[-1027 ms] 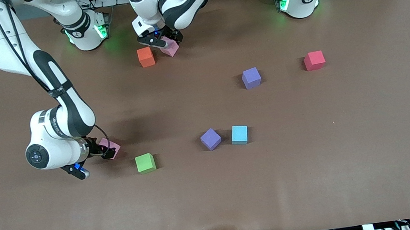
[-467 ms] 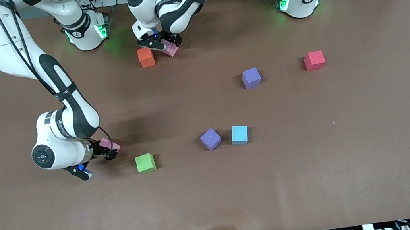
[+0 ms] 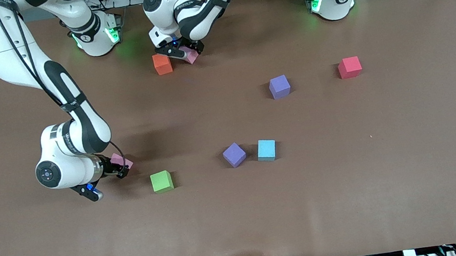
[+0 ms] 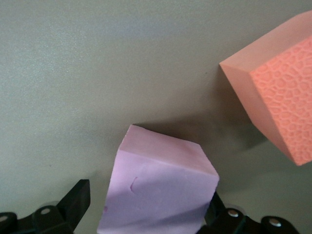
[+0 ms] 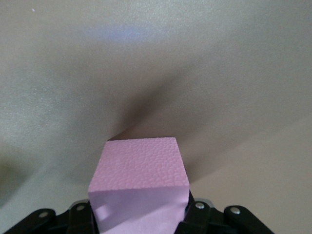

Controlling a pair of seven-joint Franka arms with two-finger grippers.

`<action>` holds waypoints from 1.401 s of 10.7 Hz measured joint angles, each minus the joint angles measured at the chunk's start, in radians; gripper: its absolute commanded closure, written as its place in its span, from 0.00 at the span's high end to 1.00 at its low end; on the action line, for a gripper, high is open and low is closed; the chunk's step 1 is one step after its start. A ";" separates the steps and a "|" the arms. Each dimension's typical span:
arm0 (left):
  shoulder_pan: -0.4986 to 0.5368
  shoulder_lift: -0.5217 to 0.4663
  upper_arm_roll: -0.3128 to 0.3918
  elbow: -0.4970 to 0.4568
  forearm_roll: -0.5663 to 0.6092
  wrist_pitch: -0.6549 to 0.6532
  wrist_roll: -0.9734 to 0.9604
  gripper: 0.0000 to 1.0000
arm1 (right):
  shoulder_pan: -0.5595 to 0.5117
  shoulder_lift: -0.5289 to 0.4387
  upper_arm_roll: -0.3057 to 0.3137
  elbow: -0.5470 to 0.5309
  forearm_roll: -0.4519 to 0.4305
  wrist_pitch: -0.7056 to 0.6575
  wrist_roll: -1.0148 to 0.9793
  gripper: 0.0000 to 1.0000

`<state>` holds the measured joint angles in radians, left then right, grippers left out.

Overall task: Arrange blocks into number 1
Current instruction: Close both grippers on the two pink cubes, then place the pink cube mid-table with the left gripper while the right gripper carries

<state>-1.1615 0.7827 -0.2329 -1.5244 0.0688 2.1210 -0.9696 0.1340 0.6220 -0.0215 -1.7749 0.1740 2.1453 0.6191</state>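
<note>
Right wrist view: right gripper (image 5: 139, 217) has just clamped a pink block (image 5: 140, 187); we judge lift comes next. Left gripper (image 4: 146, 214) stays wide around another pink cube (image 4: 161, 187)

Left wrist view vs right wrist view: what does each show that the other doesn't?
Only the left wrist view: the orange block beside a pink block, which sits between the left end effector's open fingers with a gap showing at one finger.

Only the right wrist view: another pink block, alone, with the right end effector closed against its sides.

Both: one pink cube between an end effector's fingers, and bare brown table.
</note>
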 measured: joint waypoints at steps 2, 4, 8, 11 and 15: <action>-0.002 0.007 0.000 0.000 0.001 0.002 -0.064 0.00 | 0.001 0.000 -0.001 0.001 0.000 0.000 0.000 0.34; -0.003 0.008 0.000 0.005 0.003 0.005 -0.126 0.00 | 0.005 0.000 -0.001 0.004 0.000 0.002 -0.001 0.32; 0.002 -0.001 0.057 0.034 0.003 0.009 -0.182 0.00 | 0.008 -0.011 -0.004 0.037 -0.003 0.003 -0.047 0.32; 0.084 -0.019 0.118 0.043 0.003 0.011 -0.193 0.00 | 0.020 -0.072 -0.006 0.047 -0.027 -0.021 -0.169 0.32; 0.257 -0.021 0.117 0.087 -0.024 0.117 -0.195 0.00 | 0.105 -0.178 -0.006 0.012 -0.063 -0.067 -0.248 0.33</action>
<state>-0.9043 0.7614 -0.1163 -1.4372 0.0448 2.2381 -1.1646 0.2394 0.4440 -0.0273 -1.7632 0.1109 2.0785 0.3713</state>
